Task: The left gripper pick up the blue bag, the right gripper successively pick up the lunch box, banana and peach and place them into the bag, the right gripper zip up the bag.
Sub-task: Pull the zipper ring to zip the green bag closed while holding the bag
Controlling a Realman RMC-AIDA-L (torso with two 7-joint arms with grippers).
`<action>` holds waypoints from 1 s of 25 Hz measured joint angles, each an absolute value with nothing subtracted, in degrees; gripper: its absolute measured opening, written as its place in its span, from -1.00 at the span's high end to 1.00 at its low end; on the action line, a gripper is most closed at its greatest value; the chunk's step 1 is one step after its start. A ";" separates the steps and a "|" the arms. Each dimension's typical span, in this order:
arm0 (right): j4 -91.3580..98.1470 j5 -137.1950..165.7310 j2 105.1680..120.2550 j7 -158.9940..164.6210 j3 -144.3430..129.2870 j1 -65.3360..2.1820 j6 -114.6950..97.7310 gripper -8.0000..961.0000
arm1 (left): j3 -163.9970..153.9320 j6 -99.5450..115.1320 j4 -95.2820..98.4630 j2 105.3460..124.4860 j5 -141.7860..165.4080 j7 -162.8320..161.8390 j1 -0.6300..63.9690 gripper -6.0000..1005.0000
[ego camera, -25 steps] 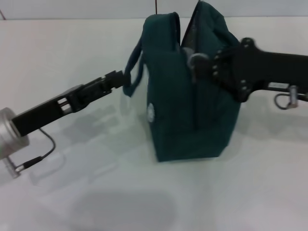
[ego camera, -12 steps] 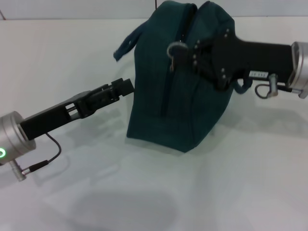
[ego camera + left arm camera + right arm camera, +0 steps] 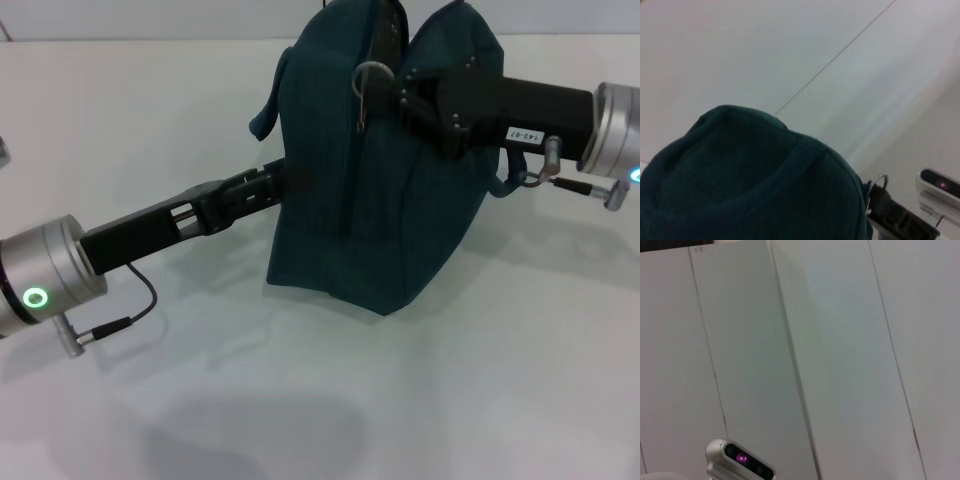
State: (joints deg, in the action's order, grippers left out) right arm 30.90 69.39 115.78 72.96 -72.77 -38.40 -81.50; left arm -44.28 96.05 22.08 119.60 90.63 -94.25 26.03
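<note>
Head view: both arms reach inward, meeting the blue bag (image 3: 380, 190).

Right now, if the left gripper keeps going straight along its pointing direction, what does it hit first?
The blue bag. The left gripper points at its side panel and looks already against the fabric, though depth is hard to judge from the head view.
</note>
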 joint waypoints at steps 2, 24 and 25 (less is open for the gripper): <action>29.91 69.36 115.82 73.23 -72.80 -38.75 -81.50 0.97 | -44.20 95.87 22.06 119.61 90.52 -94.16 26.15 -0.73; 29.79 68.89 115.93 74.53 -73.43 -38.34 -84.36 0.97 | -44.16 94.75 19.89 119.90 88.38 -89.30 27.32 -0.21; 29.78 68.89 115.92 74.53 -73.44 -38.28 -84.37 0.97 | -44.21 94.70 19.86 119.90 88.12 -89.29 27.43 -0.19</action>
